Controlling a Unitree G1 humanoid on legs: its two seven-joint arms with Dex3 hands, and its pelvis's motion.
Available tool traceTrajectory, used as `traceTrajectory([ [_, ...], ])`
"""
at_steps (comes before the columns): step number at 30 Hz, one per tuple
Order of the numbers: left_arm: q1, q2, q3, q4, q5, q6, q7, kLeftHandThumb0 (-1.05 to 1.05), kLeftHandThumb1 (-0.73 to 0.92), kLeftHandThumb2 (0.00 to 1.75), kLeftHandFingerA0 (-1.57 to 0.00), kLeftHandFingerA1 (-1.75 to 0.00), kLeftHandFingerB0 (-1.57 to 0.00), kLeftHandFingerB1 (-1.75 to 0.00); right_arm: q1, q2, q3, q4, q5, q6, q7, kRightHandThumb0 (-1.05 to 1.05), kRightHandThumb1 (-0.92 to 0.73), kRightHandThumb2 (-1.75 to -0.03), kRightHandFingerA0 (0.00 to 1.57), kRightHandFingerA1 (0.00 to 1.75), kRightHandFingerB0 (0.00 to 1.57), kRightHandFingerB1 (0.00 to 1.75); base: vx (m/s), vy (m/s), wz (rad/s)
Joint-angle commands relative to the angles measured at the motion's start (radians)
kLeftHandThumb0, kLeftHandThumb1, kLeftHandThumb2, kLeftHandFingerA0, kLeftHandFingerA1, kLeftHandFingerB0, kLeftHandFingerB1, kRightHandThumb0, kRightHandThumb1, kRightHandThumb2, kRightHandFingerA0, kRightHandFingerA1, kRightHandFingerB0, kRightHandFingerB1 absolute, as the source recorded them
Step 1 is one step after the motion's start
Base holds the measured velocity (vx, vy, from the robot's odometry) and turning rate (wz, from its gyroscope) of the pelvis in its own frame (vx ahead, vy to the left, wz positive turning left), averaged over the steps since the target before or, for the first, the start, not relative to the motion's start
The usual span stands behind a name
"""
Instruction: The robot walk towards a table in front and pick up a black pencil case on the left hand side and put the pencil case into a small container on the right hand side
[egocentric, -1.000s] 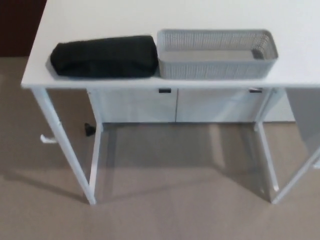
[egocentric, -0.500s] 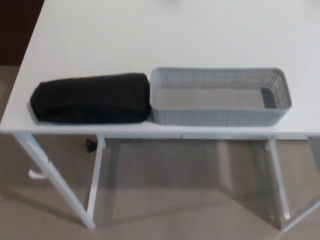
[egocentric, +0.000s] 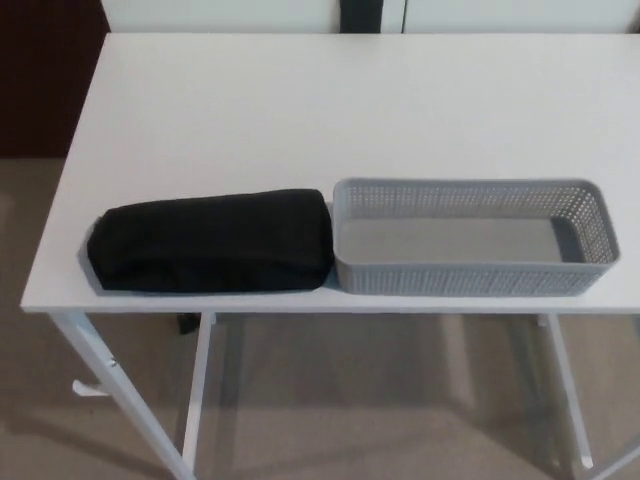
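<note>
Hands unseen; pencil case (egocentric: 212, 241) (black) touching container (egocentric: 470, 238).

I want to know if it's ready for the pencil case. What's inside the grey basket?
Nothing shows inside the grey basket: only its bare grey floor. The near wall hides a thin strip of that floor. The black pencil case lies outside, against its left end, on the white table.

Head view of a white table (egocentric: 300, 110) seen from above. A black pencil case (egocentric: 210, 242) lies lengthwise near the front edge at left. Just beside its right end, apparently touching, stands a grey perforated container (egocentric: 470, 278), long and rectangular. White table legs (egocentric: 120, 395) stand on beige carpet (egocentric: 370, 400).
</note>
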Motion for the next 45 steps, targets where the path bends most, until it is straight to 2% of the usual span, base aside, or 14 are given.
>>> traceTrajectory([
  [1, 0.005, 0.021, -0.015, -0.006, 0.022, -0.007, -0.007, -0.21, 0.61, 0.58, -0.51, -0.46, -0.38, -0.37, -0.003, -0.013, -0.002, 0.024, -0.003, -0.023, -0.005, -0.4, -0.51, -0.76, 0.61, 0.59, 0.42, 0.5, 0.0, 0.0, 0.0],
  [6, 0.006, 0.024, -0.024, -0.009, 0.026, -0.013, -0.01, -0.21, 0.6, 0.57, -0.53, -0.48, -0.38, -0.38, 0.006, -0.009, -0.003, 0.004, 0.002, -0.018, -0.003, -0.31, -0.62, -0.58, 0.66, 0.5, 0.48, 0.42, 0.0, 0.0, 0.0],
  [7, 0.002, 0.024, -0.022, -0.005, 0.024, -0.006, -0.007, -0.2, 0.59, 0.57, -0.53, -0.48, -0.39, -0.38, 0.007, -0.009, -0.002, 0.003, 0.002, -0.018, -0.002, -0.4, -0.51, -0.76, 0.61, 0.59, 0.44, 0.52, 0.0, 0.0, 0.0],
  [13, 0.008, 0.031, -0.035, -0.011, 0.044, -0.023, 0.007, -0.22, 0.59, 0.57, -0.52, -0.46, -0.39, -0.38, 0.013, -0.007, 0.003, -0.01, -0.004, -0.014, -0.009, -0.4, -0.51, -0.76, 0.62, 0.6, 0.44, 0.52, 0.0, 0.0, 0.0],
  [16, 0.178, 0.002, -0.05, -0.331, 0.007, -0.113, -0.055, -0.27, 0.55, 0.55, -0.45, -0.44, -0.38, -0.35, 0.021, -0.018, -0.001, 0.002, 0.001, -0.027, 0.004, -0.33, -0.6, -0.57, 0.66, 0.5, 0.49, 0.42, 0.0, 0.0, 0.0],
  [17, 0.322, -0.008, -0.056, -0.65, -0.083, -0.108, -0.112, -0.41, 0.42, 0.67, -0.35, -0.47, -0.27, -0.41, 0.013, -0.022, -0.004, -0.005, 0.004, -0.014, 0.004, -0.41, -0.5, -0.77, 0.63, 0.59, 0.45, 0.52, 0.0, 0.0, 0.0],
  [22, 0.655, 0.131, 0.014, -1.441, -0.371, -0.183, -0.3, -0.49, 0.4, 0.66, -0.16, -0.41, -0.1, -0.35, -0.018, -0.024, 0.006, 0.019, -0.012, -0.008, -0.013, -0.39, -0.52, -0.76, 0.61, 0.59, 0.45, 0.51, 0.0, 0.0, 0.0],
  [28, 0.513, 0.25, 0.324, -1.877, -0.917, -0.183, -0.221, -0.69, 0.42, 0.54, -0.22, -0.42, -0.19, -0.28, -0.029, -0.03, -0.021, 0.026, 0.017, 0.006, -0.006, -0.32, -0.6, -0.58, 0.67, 0.48, 0.52, 0.42, 0.0, 0.0, 0.0],
  [34, 0.083, 0.338, 0.426, -1.89, -0.732, -0.122, 0.179, -0.68, 0.31, 0.51, -0.13, -0.32, -0.23, -0.3, -0.015, -0.038, -0.01, -0.005, 0.002, 0.011, -0.015, -0.33, -0.61, -0.57, 0.66, 0.48, 0.5, 0.41, 0.0, 0.0, 0.0],
  [35, -0.005, 0.321, 0.389, -1.866, -0.678, -0.108, 0.199, -0.74, 0.34, 0.52, -0.15, -0.31, -0.22, -0.29, -0.017, -0.038, -0.01, 0.0, 0.002, 0.005, -0.012, -0.41, -0.5, -0.76, 0.61, 0.59, 0.46, 0.52, 0.0, 0.0, 0.0],
  [38, -0.194, 0.309, 0.316, -1.758, -0.505, -0.015, 0.179, -0.45, 0.33, 0.51, -0.08, -0.27, -0.16, -0.28, -0.043, -0.038, -0.015, 0.035, 0.005, 0.013, -0.019, -0.39, -0.51, -0.75, 0.62, 0.58, 0.47, 0.51, 0.0, 0.0, 0.0],
  [41, -0.32, 0.292, 0.248, -1.676, -0.297, 0.023, 0.143, -0.55, 0.36, 0.66, -0.09, -0.26, -0.1, -0.33, -0.054, -0.039, -0.018, 0.039, 0.007, 0.015, -0.021, -0.38, -0.5, -0.75, 0.61, 0.58, 0.47, 0.52, 0.0, 0.0, 0.0],
  [42, -0.369, 0.279, 0.207, -1.633, -0.222, 0.02, 0.127, -0.3, 0.19, 0.8, 0.0, -0.5, 0.0, -0.48, -0.053, -0.039, -0.019, 0.035, 0.008, 0.012, -0.02, -0.37, -0.5, -0.75, 0.61, 0.59, 0.47, 0.52, 0.0, 0.0, 0.0],
  [45, -0.472, 0.266, 0.114, -1.52, -0.065, 0.01, 0.081, -0.55, 0.42, 0.55, -0.08, -0.23, -0.12, -0.26, -0.046, -0.033, -0.02, 0.018, 0.012, 0.008, -0.02, -0.31, -0.6, -0.57, 0.65, 0.5, 0.52, 0.42, 0.0, 0.0, 0.0],
])
